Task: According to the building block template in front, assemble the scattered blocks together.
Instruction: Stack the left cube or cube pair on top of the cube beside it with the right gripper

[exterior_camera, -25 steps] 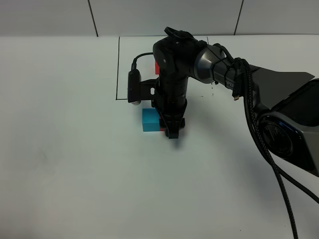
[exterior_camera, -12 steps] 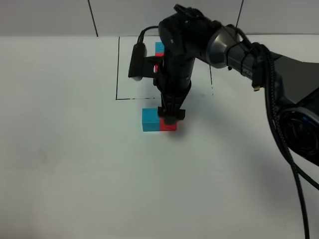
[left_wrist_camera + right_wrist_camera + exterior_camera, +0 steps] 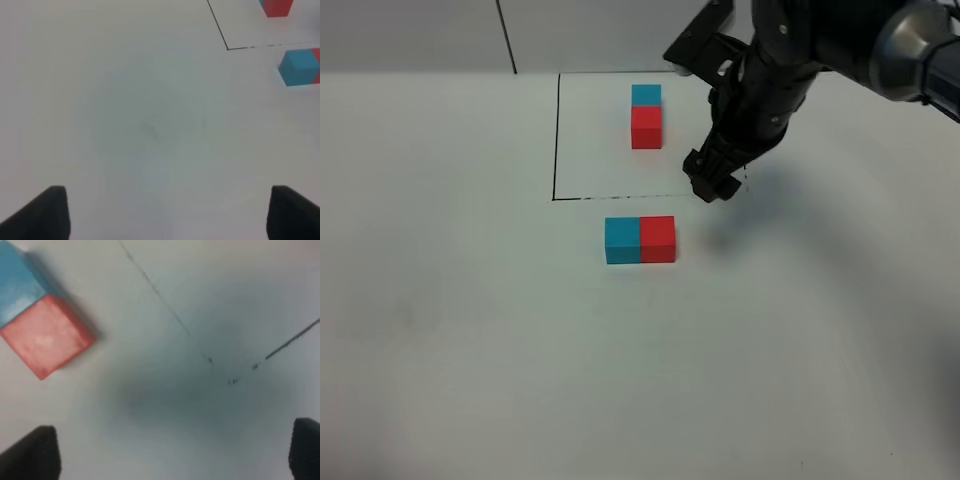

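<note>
The blue block (image 3: 622, 241) touches the red block (image 3: 658, 239), echoing the template (image 3: 646, 116), so the right gripper (image 3: 711, 187) hangs wide and empty.

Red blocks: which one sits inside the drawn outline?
The far red block, with a blue block behind it; the near red block lies outside the outline.

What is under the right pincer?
Bare white table and the drawn square's corner. The right pincer is open and empty; the red block lies aside, touching the cyan block. Nothing hidden.
</note>
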Controlling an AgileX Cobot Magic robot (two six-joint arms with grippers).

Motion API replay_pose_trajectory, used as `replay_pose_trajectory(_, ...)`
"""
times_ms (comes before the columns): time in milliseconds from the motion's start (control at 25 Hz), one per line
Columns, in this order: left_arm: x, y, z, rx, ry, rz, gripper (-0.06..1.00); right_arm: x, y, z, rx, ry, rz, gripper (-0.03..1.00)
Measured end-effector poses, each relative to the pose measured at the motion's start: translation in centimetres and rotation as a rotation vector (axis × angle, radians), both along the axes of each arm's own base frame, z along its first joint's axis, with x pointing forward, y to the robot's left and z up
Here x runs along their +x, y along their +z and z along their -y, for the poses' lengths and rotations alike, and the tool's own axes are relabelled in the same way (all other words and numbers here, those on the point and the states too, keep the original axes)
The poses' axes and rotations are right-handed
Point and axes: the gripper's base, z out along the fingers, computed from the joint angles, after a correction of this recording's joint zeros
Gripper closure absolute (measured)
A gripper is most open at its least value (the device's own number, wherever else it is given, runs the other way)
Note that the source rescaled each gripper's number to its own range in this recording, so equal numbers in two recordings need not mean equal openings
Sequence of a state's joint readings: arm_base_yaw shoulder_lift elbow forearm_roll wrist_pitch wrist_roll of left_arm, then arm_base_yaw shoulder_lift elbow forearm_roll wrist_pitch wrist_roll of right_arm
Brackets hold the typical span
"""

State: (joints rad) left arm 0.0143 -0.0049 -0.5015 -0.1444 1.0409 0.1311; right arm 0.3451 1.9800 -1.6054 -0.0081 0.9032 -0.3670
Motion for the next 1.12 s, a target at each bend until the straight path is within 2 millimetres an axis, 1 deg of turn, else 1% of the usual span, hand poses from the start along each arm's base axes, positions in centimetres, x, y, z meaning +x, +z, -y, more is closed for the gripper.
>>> replay_pose_trajectory(40,0.0,0.0,0.0,0.000,0.000,0.000,0.26,-0.8,-0.6,0.6,0.015,-0.040,0.002,0.12)
replay_pose_trajectory(80,0.0,0.0,0.0,0.000,0.000,0.000,0.26,-1.6,-0.6,1.1,0.041,-0.075,0.033,0.12)
replay_pose_trajectory(160,0.0,0.0,0.0,0.000,0.000,0.000,0.26,-3.5,-1.3,2.1,0.068,-0.126,0.068,0.12)
replay_pose_trajectory(280,0.0,0.0,0.0,0.000,0.000,0.000,0.26,-6.3,-1.8,3.1,0.106,-0.174,0.107,0.12)
replay_pose_trajectory(360,0.0,0.0,0.0,0.000,0.000,0.000,0.26,-7.5,-2.2,3.5,0.109,-0.182,0.111,0.12)
replay_pose_trajectory(440,0.0,0.0,0.0,0.000,0.000,0.000,0.26,-8.0,-2.6,3.9,0.083,-0.170,0.106,0.12)
replay_pose_trajectory(520,0.0,0.0,0.0,0.000,0.000,0.000,0.26,-8.1,-2.7,4.0,0.060,-0.155,0.110,0.12)
replay_pose_trajectory(640,0.0,0.0,0.0,0.000,0.000,0.000,0.26,-8.0,-2.4,3.8,0.012,-0.086,0.130,0.12)
replay_pose_trajectory(720,0.0,0.0,0.0,0.000,0.000,0.000,0.26,-7.5,-1.8,3.2,-0.038,-0.005,0.129,0.12)
replay_pose_trajectory(800,0.0,0.0,0.0,0.000,0.000,0.000,0.26,-6.6,-1.1,2.4,-0.094,0.096,0.122,0.12)
replay_pose_trajectory(880,0.0,0.0,0.0,0.000,0.000,0.000,0.26,-5.4,-0.5,1.4,-0.158,0.202,0.089,0.12)
replay_pose_trajectory(1000,0.0,0.0,0.0,0.000,0.000,0.000,0.26,-3.8,-0.9,-0.5,-0.230,0.365,0.006,0.12)
replay_pose_trajectory(1040,0.0,0.0,0.0,0.000,0.000,0.000,0.26,-3.2,-0.9,-1.3,-0.233,0.410,-0.001,0.12)
replay_pose_trajectory(1120,0.0,0.0,0.0,0.000,0.000,0.000,0.26,-2.3,-1.6,-3.0,-0.229,0.474,-0.020,0.12)
